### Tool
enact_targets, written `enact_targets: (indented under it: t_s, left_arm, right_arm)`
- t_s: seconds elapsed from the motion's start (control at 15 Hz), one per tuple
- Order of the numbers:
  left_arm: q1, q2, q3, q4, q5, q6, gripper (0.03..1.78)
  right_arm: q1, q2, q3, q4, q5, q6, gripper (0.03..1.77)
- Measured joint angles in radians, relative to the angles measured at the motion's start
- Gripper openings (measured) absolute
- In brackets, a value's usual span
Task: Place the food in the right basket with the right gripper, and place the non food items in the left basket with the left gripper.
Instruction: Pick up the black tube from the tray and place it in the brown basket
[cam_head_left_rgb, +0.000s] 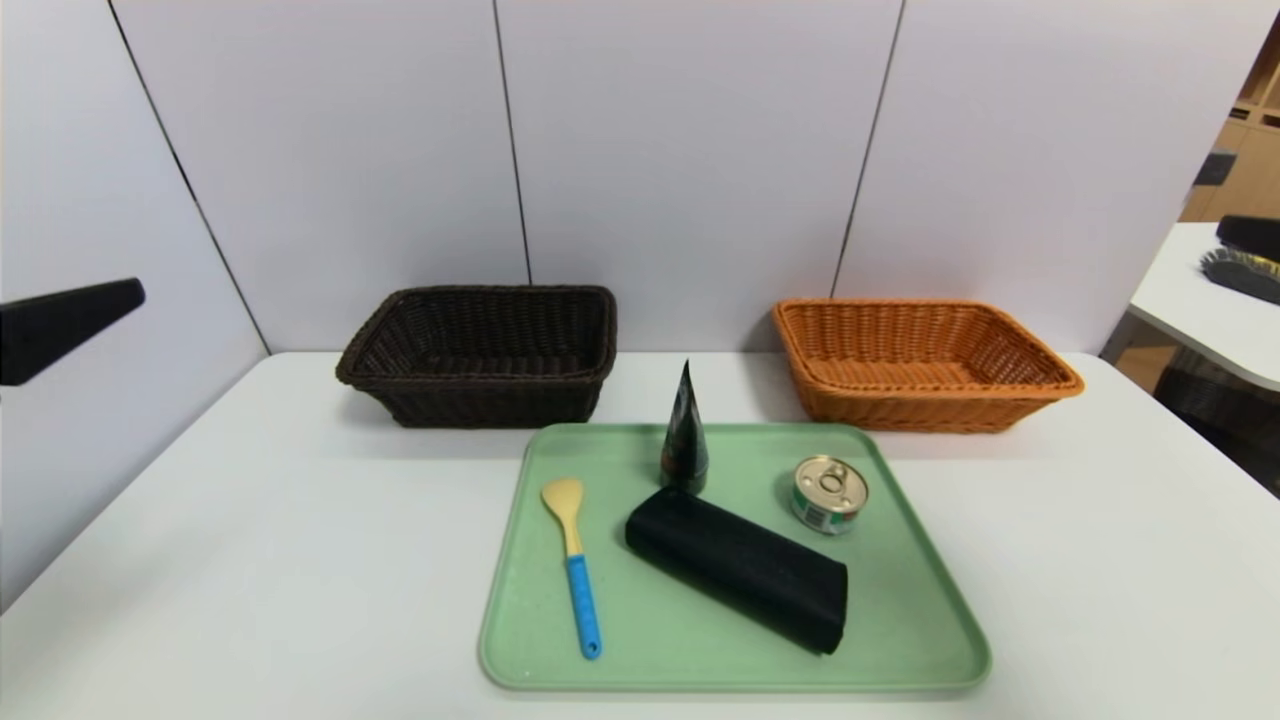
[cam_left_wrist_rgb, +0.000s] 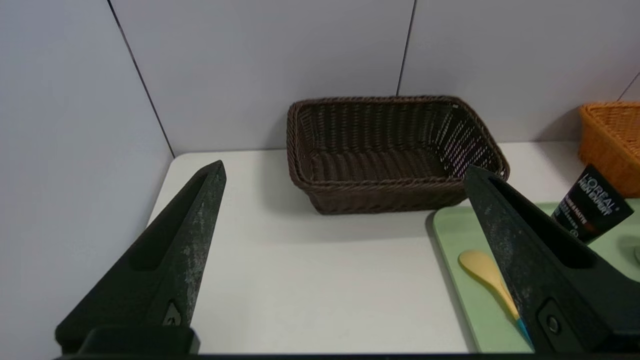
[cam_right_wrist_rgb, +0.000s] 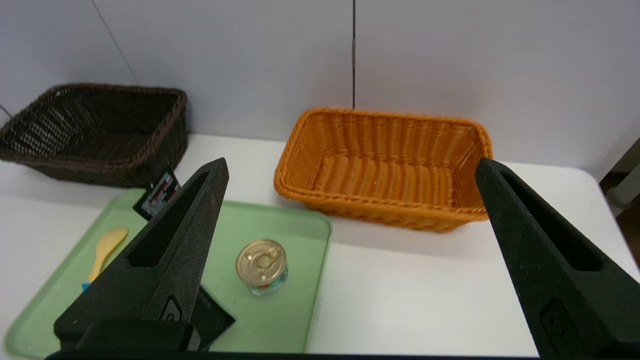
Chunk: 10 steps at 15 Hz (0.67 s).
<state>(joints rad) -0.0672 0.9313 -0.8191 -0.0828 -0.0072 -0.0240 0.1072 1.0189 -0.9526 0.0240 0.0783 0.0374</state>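
Here, black case (cam_head_left_rgb: 738, 570) lies between spoon (cam_head_left_rgb: 573, 565) and can (cam_head_left_rgb: 830, 494).Currently, case (cam_head_left_rgb: 738, 570) lies between spoon (cam_head_left_rgb: 573, 565) and can (cam_head_left_rgb: 830, 494).

It looked like a staged test area: smooth pale grey panels (cam_head_left_rgb: 690, 150) enclosed a plain white tabletop (cam_head_left_rgb: 300, 560).

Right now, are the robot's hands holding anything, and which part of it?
Nothing is held: the left gripper and right gripper are both open, with nothing between their fingers.
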Motion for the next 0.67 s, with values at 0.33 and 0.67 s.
enact_targets:
  t_s: [0.33, 0.67]
  left_arm:
    - [-0.022, 0.014, 0.136, -0.009, 0.0, -0.002, 1.69]
    - [-0.163, 0.01, 0.298, -0.134, 0.009, 0.004, 1.69]
  right_arm:
    - [0.083, 0.008, 0.241, -0.093, 0.0, -0.004, 1.7]
    - [0.164, 0.055, 0.449, -0.261, -0.001, 0.001, 1.7]
